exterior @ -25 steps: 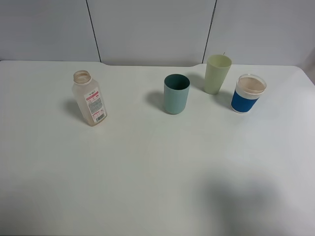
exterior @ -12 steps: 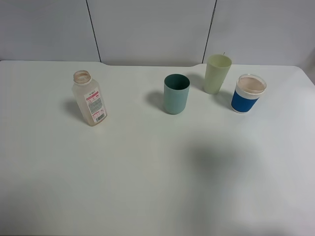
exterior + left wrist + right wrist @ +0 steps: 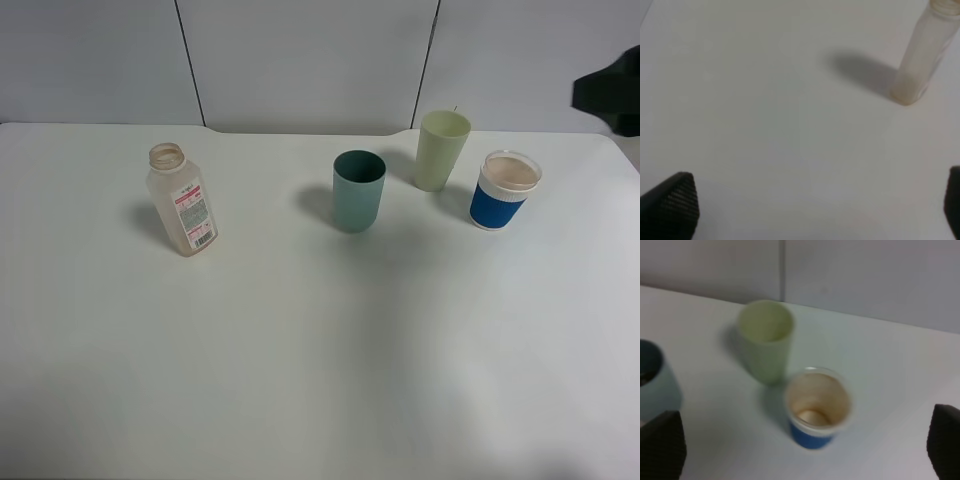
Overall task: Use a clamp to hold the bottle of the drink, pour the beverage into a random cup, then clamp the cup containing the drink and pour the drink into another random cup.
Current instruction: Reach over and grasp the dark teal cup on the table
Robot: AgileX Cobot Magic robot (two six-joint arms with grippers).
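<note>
The clear, uncapped drink bottle (image 3: pixel 182 205) with a red-and-white label stands at the table's left. A teal cup (image 3: pixel 358 190), a light green cup (image 3: pixel 442 150) and a white cup with a blue sleeve (image 3: pixel 505 190) stand at the back right. My left gripper (image 3: pixel 810 210) is open and empty, high over the table, with the bottle (image 3: pixel 920 55) some way ahead of it. My right gripper (image 3: pixel 802 447) is open and empty high up, short of the blue-sleeved cup (image 3: pixel 816 410), with the green cup (image 3: pixel 765 340) beyond and the teal cup (image 3: pixel 652 380) to one side.
A dark part of the right arm (image 3: pixel 608 95) shows at the upper right edge of the high view. The white table (image 3: pixel 320 350) ends at grey wall panels (image 3: pixel 300 60) behind the cups.
A dark part of the right arm has come into the high view at the upper right. Its shadow has shifted across the table towards the cups. The bottle and cups have not moved.
</note>
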